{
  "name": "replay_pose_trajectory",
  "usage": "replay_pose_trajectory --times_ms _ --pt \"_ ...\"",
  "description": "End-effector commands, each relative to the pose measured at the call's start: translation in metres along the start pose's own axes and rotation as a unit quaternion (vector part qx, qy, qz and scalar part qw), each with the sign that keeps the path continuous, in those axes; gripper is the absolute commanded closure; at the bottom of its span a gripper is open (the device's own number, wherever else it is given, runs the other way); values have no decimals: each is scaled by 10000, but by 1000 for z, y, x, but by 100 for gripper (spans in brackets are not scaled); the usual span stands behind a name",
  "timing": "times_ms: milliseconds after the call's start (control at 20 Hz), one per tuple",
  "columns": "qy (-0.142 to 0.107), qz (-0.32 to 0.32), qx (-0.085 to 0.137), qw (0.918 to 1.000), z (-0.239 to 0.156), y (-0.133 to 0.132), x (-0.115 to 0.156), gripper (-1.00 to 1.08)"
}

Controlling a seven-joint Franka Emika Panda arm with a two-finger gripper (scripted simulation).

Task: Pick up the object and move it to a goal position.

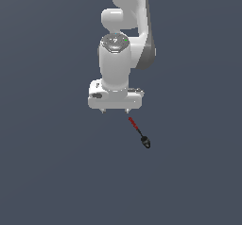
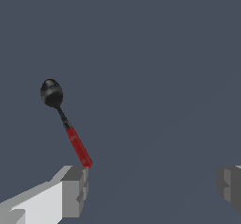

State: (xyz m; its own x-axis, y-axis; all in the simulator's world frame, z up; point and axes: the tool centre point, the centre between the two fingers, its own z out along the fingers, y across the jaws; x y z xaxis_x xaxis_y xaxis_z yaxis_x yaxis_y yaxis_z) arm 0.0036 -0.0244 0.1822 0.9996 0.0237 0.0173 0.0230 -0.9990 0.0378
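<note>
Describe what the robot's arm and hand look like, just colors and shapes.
The arm is glossy white with rounded, bulbous segments and a grey joint band. A dark round cap with tiny green dots tops the wrist. The hand is a white boxy bar; its fingers are blocky and grey.

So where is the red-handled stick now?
In the exterior view, the stick lies just below the open gripper, toward that view's right, not between its fingers.

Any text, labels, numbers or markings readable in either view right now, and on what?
None readable. The round dark cap on the arm's wrist joint has small marks and a green dot, too blurred to read. The spoon-like stick, the gripper and the floor carry no text.
</note>
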Motion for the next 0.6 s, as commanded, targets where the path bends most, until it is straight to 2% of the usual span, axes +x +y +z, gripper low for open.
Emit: replay_pose_trajectory --times_ms 0,400,550 --pt "0 0 0 10000 0 0 0 -92" --pt "-222 -130 109 9996 21 -11 -11 -92" --pt "-231 -136 113 9996 22 -12 -11 -92"
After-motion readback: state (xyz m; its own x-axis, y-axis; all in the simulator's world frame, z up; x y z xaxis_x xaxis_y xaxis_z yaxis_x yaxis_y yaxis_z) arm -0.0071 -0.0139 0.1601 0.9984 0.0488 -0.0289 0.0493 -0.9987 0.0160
